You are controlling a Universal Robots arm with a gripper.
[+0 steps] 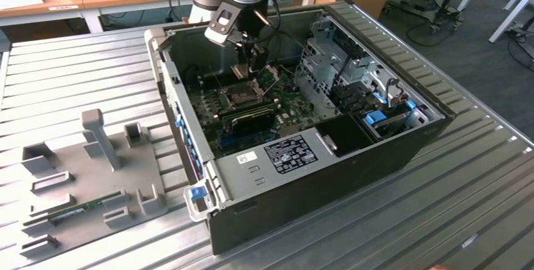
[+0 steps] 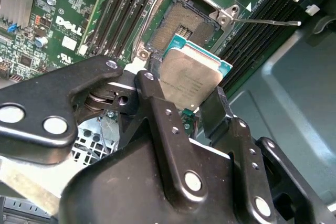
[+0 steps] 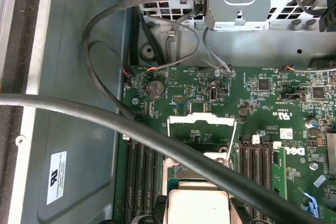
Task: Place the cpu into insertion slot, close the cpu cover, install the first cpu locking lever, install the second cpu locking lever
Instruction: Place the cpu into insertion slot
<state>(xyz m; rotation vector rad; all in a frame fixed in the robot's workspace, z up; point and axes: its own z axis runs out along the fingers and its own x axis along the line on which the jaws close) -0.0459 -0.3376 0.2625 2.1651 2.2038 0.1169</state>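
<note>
1. Tool: the gripper (image 2: 185,94) is pinching the cpu (image 2: 191,74) — one black finger is pressed on each of two opposite edges, and the chip's pale face is turned to the second wrist camera. Nothing else is in the grip.
2. The cpu hangs inside the open computer case (image 1: 392,139), over the green motherboard (image 2: 58,35). As far as both wrist views let me judge, no edge of it rests on the board, so it is not seated.
3. The insertion slot (image 2: 181,24) is bare, with its dark contact field exposed inside the silver frame. Long black memory slots (image 2: 123,9) run along either side of it.
4. Key relation: the slot lies beyond the fingertips, along the line the fingers point, and close by. In the second wrist view the chip's leading corner overlaps the slot's nearer corner, with most of the slot showing past it. Whether the chip is centred over the slot, and how high it rides, I cannot tell.
5. Orientation: the chip's edges look roughly parallel to the frame's sides. That is a judgement — a small twist cannot be ruled out.
6. The cpu cover (image 3: 201,121) appears swung up off the slot, standing at the side away from the chip. A thin locking lever (image 2: 265,23) points out, clear of the frame.
7. In the first wrist view a thick grey cable (image 3: 105,114) crosses in front of the socket area.
</note>
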